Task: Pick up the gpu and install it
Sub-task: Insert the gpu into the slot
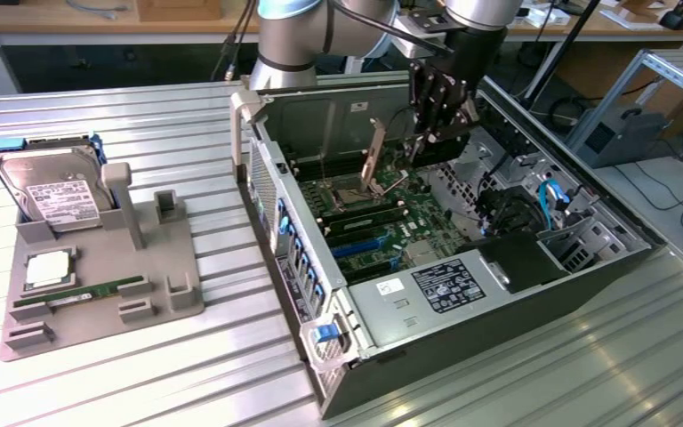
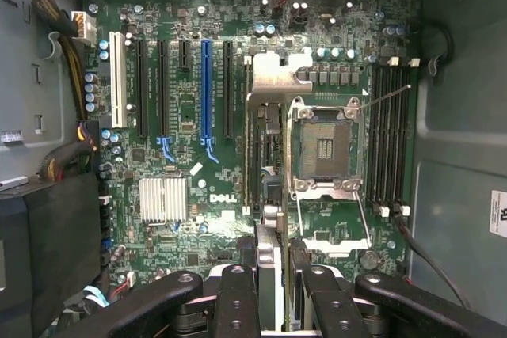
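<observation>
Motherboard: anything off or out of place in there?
CPU socket stands open and empty, its load plate flipped up and a lever swung free. Nothing else looks askew, spilled or damaged.

Noted open computer case (image 1: 484,342) lying on side on ribbed metal table (image 1: 175,374). Saw grey fixture (image 1: 157,258) at exterior view's left, beside case, not touching. Found hard drive (image 1: 51,191) propped on edge at fixture's far end; square processor chip (image 1: 47,267) and green memory stick (image 1: 81,294) lying flat nearer camera. Inside case, logged motherboard (image 2: 190,187) with open processor socket (image 2: 326,148), finned silver heatsink (image 2: 163,199), one blue slot (image 2: 206,89) among black ones.
</observation>
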Controlling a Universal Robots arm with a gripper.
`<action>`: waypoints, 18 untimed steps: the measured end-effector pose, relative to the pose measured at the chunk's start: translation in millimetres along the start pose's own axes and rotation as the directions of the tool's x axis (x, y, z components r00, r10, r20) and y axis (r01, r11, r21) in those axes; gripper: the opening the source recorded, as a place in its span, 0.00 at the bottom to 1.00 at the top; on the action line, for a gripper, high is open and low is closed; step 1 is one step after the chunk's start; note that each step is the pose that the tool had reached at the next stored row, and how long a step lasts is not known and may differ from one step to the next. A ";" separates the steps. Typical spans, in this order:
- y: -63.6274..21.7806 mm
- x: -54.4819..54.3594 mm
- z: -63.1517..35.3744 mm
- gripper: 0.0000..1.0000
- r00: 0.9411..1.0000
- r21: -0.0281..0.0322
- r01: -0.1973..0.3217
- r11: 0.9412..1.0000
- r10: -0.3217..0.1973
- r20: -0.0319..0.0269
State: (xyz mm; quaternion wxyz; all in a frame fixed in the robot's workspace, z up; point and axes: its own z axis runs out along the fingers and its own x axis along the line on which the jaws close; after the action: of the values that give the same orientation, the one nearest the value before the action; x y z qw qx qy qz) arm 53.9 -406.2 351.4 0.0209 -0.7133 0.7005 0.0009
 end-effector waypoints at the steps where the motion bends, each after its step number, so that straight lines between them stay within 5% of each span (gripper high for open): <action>1: 0.0 0.1 0.4 0.27 1.000 0.000 0.000 1.000 0.000 0.000; 18: 0.3 2.5 8.0 0.27 1.000 0.000 0.005 1.000 -0.005 0.000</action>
State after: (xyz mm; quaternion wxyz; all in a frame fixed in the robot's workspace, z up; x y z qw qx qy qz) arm 53.9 -408.5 343.4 0.0210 -0.7151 0.6987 0.0010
